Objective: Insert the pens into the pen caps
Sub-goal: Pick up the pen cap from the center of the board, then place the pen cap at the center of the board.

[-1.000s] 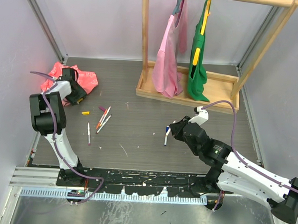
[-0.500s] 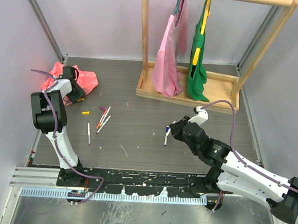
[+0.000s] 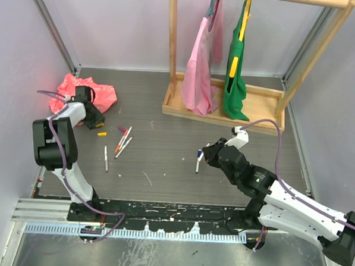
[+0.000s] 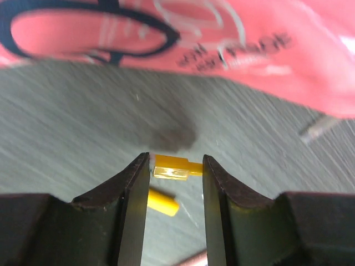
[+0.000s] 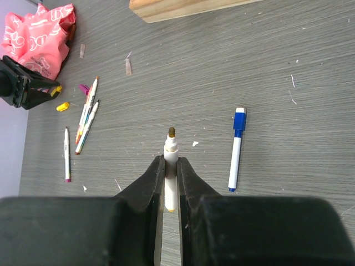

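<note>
My left gripper (image 3: 97,123) is beside the pink bag, its fingers closed on a yellow pen cap (image 4: 176,168) held crosswise at the fingertips, above the table. A second yellow cap (image 4: 162,201) lies on the table just below; it also shows in the top view (image 3: 102,133). My right gripper (image 5: 171,166) is shut on an uncapped white pen (image 5: 171,152) with a dark tip pointing forward, held above the table at mid-right (image 3: 207,153). A capped blue pen (image 5: 237,148) lies below it. Several pens (image 3: 123,141) lie in a cluster at the left, one more (image 3: 105,158) nearer.
A crumpled pink plastic bag (image 3: 78,91) lies at the far left, just behind the left gripper. A wooden rack (image 3: 223,108) with a pink and a green garment stands at the back. Grey walls bound both sides.
My left gripper has moved off the pink bag, nearer and to the right towards the yellow cap on the table. The right arm with its pen has not moved.
</note>
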